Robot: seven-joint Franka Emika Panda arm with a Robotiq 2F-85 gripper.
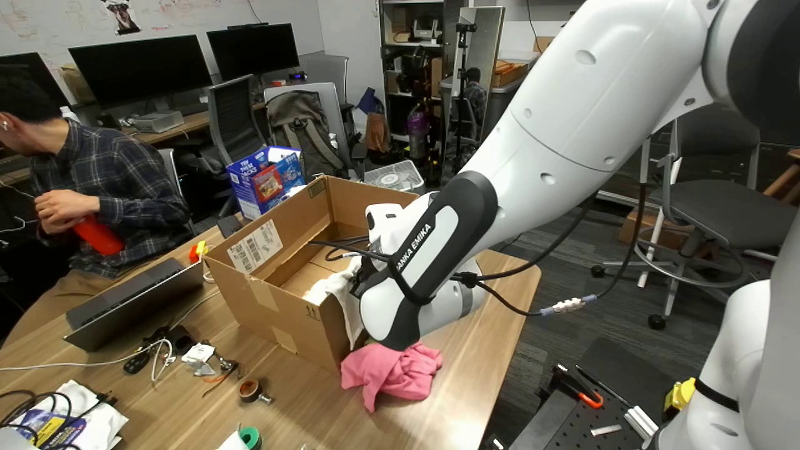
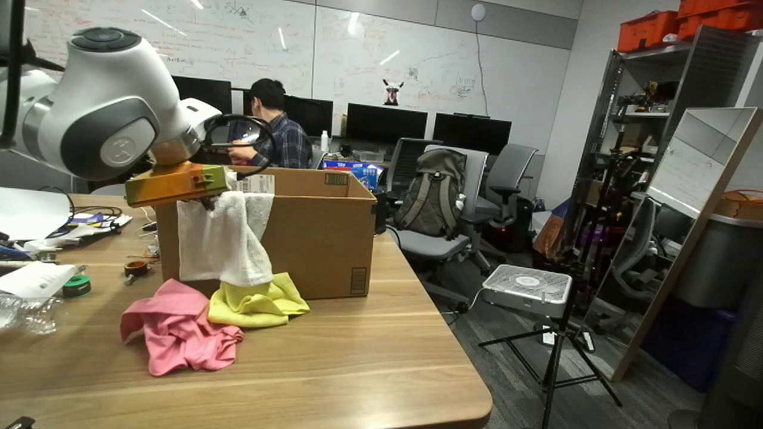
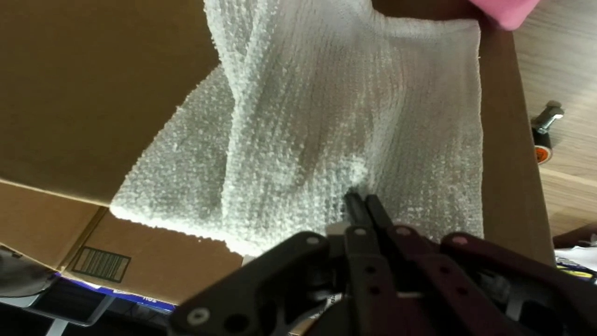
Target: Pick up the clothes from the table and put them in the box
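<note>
The fingers (image 3: 357, 211) are closed together, with a fold of white cloth (image 2: 229, 244) pinched at their tips. In an exterior view, that cloth is draped over the near wall of the box (image 2: 325, 244). On the counter (image 2: 357, 351) nearer by, 2 more are seen: pink cloth (image 2: 179, 328) at left, yellow cloth (image 2: 256, 307) at right.

pink cloth (image 3: 508, 11): cut off (wrist view, top edge) | box (image 1: 300, 325): partly behind arm (image 1: 562, 106)
</note>
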